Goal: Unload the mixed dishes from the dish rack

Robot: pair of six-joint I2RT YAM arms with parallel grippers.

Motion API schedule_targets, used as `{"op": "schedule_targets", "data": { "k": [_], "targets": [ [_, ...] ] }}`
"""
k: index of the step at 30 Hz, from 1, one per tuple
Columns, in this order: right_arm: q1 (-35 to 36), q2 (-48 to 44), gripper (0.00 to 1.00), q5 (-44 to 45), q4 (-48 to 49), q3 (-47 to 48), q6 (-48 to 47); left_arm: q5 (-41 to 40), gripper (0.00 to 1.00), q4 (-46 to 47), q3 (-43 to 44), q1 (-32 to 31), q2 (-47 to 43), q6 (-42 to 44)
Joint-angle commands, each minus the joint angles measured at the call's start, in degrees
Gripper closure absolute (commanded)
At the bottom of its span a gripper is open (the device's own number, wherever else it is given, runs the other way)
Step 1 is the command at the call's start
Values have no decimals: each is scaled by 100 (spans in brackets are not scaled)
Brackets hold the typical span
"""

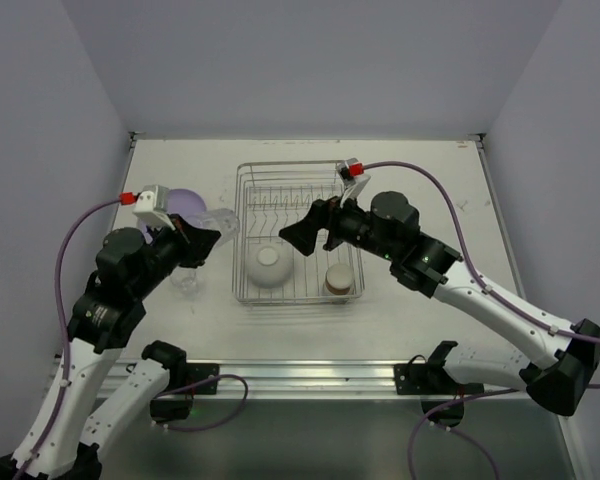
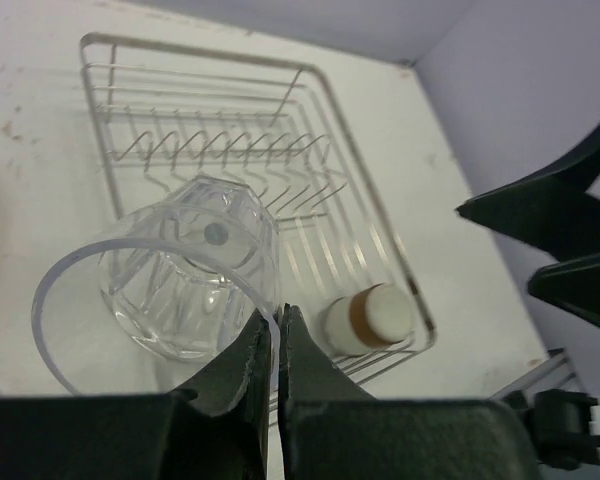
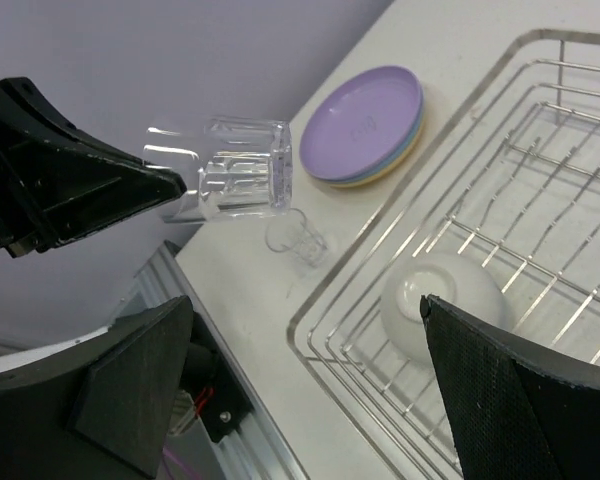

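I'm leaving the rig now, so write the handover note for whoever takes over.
Left gripper: shut on the rim of a clear glass, held above the table left of the dish rack.
Right gripper: open, empty, over the rack near the white bowl.
Done: plate stack and a small glass sit on the table.
Left: set this glass down; bowl and brown cup are in the rack.

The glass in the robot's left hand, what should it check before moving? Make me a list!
1. Left gripper pinching the clear glass by its rim: ok.
2. Glass clear of the dish rack: ok.
3. Glass upright for setting down: not ok, it is tipped sideways.
4. Right gripper open over the white bowl: ok.
5. Rack emptied: not ok, bowl and brown cup sit inside.
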Motion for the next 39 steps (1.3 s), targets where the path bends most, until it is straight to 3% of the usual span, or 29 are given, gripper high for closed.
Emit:
{"op": "schedule_targets", "data": {
  "k": [1,6,15,25,39],
  "targets": [
    [-9,184,2,436,-569,373,-220,-473,100,-655,485,-30,590,905],
    [-26,238,2,506,-692,444,-238,-1262,100,-1272,837,-30,1381,1476],
    [-26,176,2,629,-701,382,-299,-2644,100,-1070,846,-30,1865,1776],
    [-88,106,2,647,-727,312,-343,-2548,100,-341,477,-30,2332,1802],
    [-307,-132,2,594,-719,57,-405,-2451,100,-182,433,-21,3588,1873]
  ]
}}
